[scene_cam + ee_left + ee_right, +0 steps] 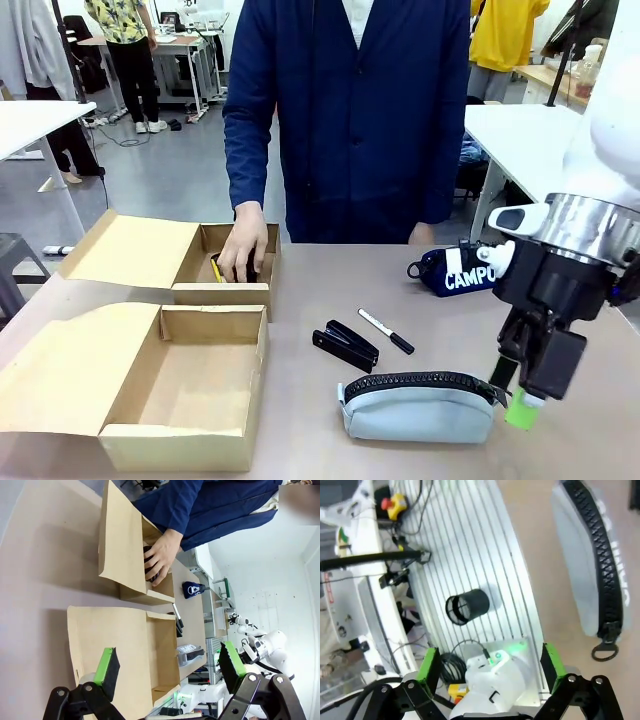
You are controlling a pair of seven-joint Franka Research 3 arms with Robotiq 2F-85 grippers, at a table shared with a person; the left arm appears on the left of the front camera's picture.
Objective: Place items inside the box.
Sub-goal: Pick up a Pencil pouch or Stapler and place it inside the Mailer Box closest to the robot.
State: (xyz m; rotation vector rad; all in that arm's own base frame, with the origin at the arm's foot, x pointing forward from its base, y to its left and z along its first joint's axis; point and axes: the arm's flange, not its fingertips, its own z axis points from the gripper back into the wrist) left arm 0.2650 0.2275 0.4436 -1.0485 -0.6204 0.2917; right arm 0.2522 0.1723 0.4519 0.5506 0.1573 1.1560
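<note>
A person's hand (243,250) reaches into the far cardboard box (222,292), resting on a black item beside a yellow utility knife (215,268). On the table lie a black stapler (345,345), a black-and-white marker (386,331), a navy pouch (455,270) and a pale grey-blue pencil case (418,408). My right gripper (515,395) hangs open just right of the pencil case's zip end, holding nothing. The case (585,565) lies off to one side of that open gripper (490,665). My left gripper (169,665) is open and hovers high to the left of the near box (125,645).
The near cardboard box (190,385) stands open at front left with its flap spread outward. The person stands at the table's far edge. The table's front edge and the robot's base (495,670) lie beyond my right gripper.
</note>
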